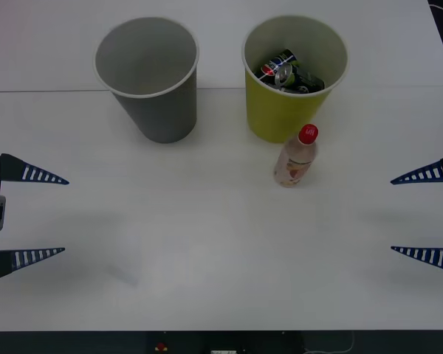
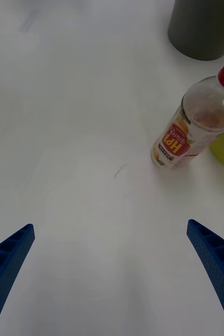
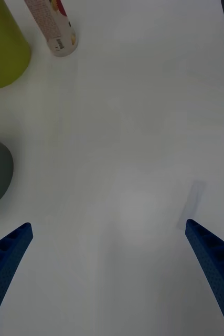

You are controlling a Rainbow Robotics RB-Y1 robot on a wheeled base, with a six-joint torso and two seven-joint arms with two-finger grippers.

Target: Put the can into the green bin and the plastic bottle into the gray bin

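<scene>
Yellow-green bin (image 1: 280, 110), tapered like a large paper cup w/ pale rim, already holds several cans; half the task looks done. Plastic bottle (image 1: 296, 156) stands upright on the white table (image 1: 207, 243), just in front of that bin, red cap up, smooth clear wall. Gray bin (image 1: 153, 96) sits beside, same shape, nothing inside. Left gripper (image 1: 50, 215) and right gripper (image 1: 410, 214) wait at the table's sides, ribbed blue fingers spread, nothing held. Right is nearer the bottle, so prob. the one to reach.
</scene>
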